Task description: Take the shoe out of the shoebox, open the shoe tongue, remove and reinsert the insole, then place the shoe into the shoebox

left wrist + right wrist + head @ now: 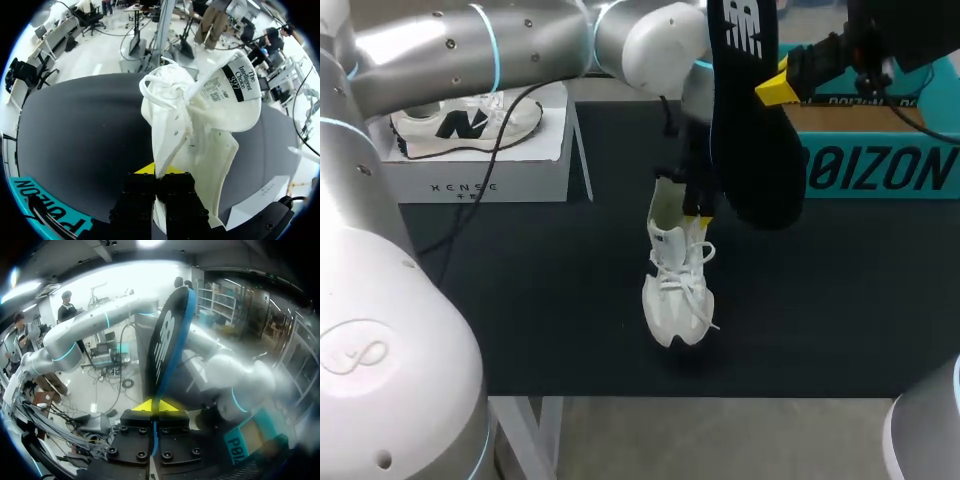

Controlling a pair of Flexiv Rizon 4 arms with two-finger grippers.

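A white lace-up shoe stands on the black table, toe toward the front edge. My left gripper is shut on the upper edge of the shoe's side by the eyelets. In the left wrist view that white edge runs between the fingers, and the tongue with its printed label is folded outward. My right gripper is shut on a black insole, which hangs edge-down above the table just right of the shoe. In the right wrist view the insole stands straight out from the fingers.
The teal shoebox sits at the back right, under my right arm. A white box at the back left carries another white shoe. A black cable hangs from my left arm over the table's left part.
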